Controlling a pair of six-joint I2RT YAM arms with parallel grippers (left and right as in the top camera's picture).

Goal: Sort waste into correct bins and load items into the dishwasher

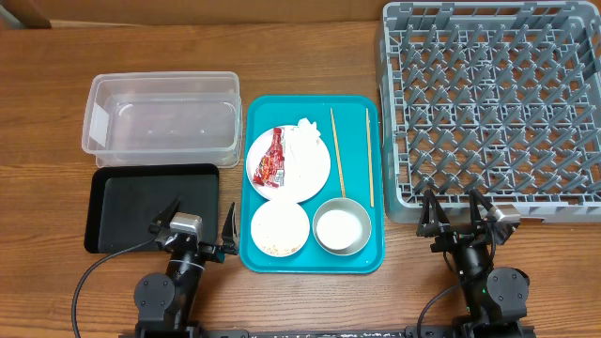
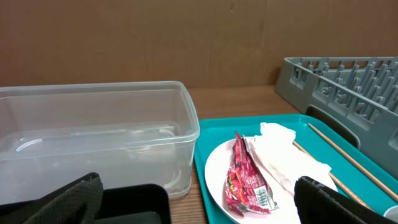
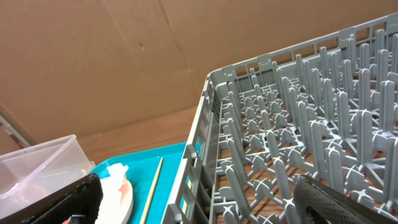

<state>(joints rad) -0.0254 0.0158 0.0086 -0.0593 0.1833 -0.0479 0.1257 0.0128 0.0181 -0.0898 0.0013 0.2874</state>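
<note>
The left gripper (image 1: pixel 197 225) sits at the near right corner of the black tray (image 1: pixel 122 202), jaws spread wide. The right gripper (image 1: pixel 455 214), equally wide, sits at the near edge of the dish rack (image 1: pixel 388 113). The red sauce packet (image 1: pixel 273 160) and crumpled napkin (image 1: pixel 305 143) lie on the white plate (image 1: pixel 310 178) on the teal tray (image 1: pixel 252 141), beside two chopsticks (image 1: pixel 336 150).

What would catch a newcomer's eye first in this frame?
The teal tray at table centre stands out, with a red sauce packet and crumpled napkin on a white plate. To its right sits the big grey dish rack, empty; to its left a clear tub and black tray, also empty.
</note>
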